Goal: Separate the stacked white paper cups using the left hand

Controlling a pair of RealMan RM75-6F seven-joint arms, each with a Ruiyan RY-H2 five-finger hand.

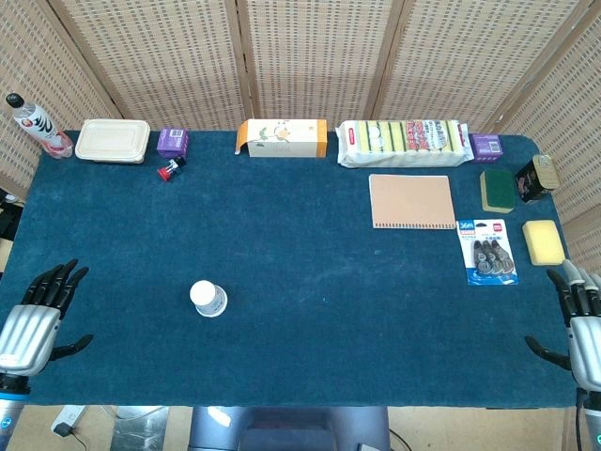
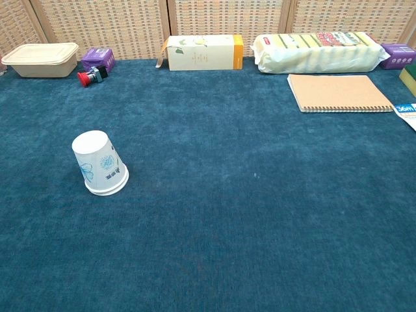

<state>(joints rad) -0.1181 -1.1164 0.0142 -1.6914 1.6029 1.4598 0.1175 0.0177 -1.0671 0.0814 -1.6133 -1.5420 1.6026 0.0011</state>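
The stacked white paper cups [image 1: 208,299] stand upside down, rim on the blue table cloth [image 1: 310,282], in the front-left part of the table, w/ a blue flower print on the side facing the chest cam [image 2: 99,163]. From these views it looks like one cup; I can't tell how many are nested, though the doubled rim line at the base in the chest view hints at more than one.

Left hand [image 1: 39,312] hovers above the near-left table edge, well apart from the cups, fingers spread and pointing up-table, thumb out to the side, holding nothing. Right hand [image 1: 580,324] hovers above the near-right edge, partly cut off by the frame; fingers straight and apart, thumb out, also empty. Neither hand shows in the chest view.

Along the back edge, left to right: a bottle [image 1: 38,125] at the far-left corner, a beige lidded food box [image 1: 113,140], a small purple box [image 1: 173,141] w/ a red-capped item [image 1: 170,170] just in front, an orange-and-white carton [image 1: 282,137], and a pack of sponges [image 1: 404,142]. Further right: a tan spiral notebook [image 1: 411,201], a green scouring pad [image 1: 497,190], a can [image 1: 536,178], a yellow sponge [image 1: 543,241] and a blister pack [image 1: 486,251].
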